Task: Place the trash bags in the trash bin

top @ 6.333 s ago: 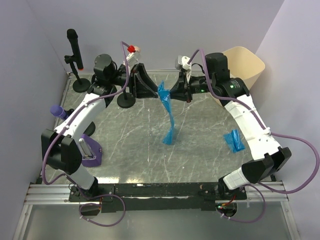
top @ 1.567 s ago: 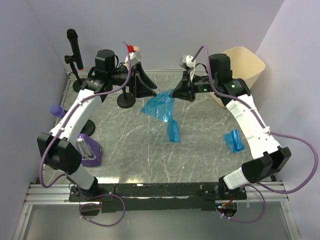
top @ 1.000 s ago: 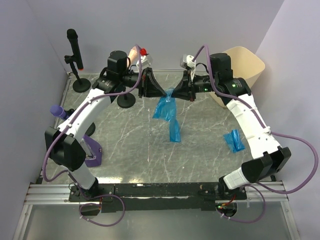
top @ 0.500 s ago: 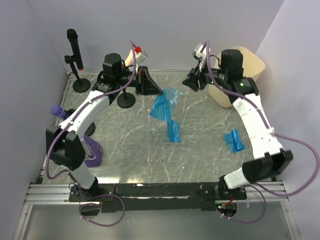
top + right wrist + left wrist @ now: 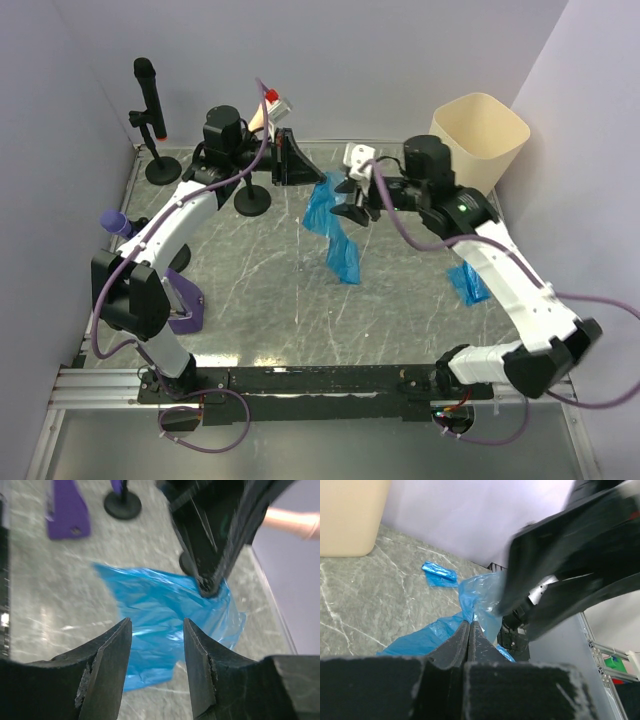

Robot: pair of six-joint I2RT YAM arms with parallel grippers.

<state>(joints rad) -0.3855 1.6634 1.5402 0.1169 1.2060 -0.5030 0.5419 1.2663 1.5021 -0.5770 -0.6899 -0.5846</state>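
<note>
- My left fingers [image 5: 456, 642] clenched the top of the blue bag [image 5: 335, 225].
- My right fingers [image 5: 107, 665] were spread apart, empty, just beside it.
- The bin [image 5: 480, 135] stood near.

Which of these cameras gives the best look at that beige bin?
The top external view: the trash bin stands at the far right, its rim and open mouth fully visible. The left wrist view catches only part of its wall at the upper left. The right wrist view misses it.

Bright blue noted on unfolded trash bag [image 5: 333, 225]; same blue on folded trash bag [image 5: 467, 283]. trash bin [image 5: 478, 135] plain cream-beige, unmarked. table [image 5: 250, 290] patterned grey marble, white-veined.
</note>
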